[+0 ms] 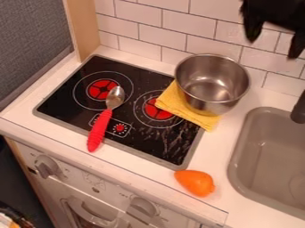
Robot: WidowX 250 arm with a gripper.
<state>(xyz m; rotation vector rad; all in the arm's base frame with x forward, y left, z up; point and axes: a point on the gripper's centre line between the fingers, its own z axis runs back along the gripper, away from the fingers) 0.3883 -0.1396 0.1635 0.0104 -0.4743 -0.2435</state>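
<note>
Orange toy vegetable (195, 183), one: on the near counter (209, 209), between stovetop (89, 113) and sink (233, 162). Red-handled spoon (99, 130), one: laid across the left part of the stovetop, metal bowl towards the far side, handle over the near border. Steel pot (213, 84), one: upright, mouth open, on the yellow cloth (179, 105), at the far right of the stovetop.

Black gripper (273, 48), one: at the far right, fingers spread wide, wall tiles (231, 35) seen between them; no hold on anything.

Stage, by judgement: free of any grasp, most likely before a pick-up or after a release. Next move, if the pot is the piece concerned: travel left and nearer, then down to its rim, one finger inside and one outside. Position of pot: left and near of the fingertips, apart from them; exact height between cannot be told.
</note>
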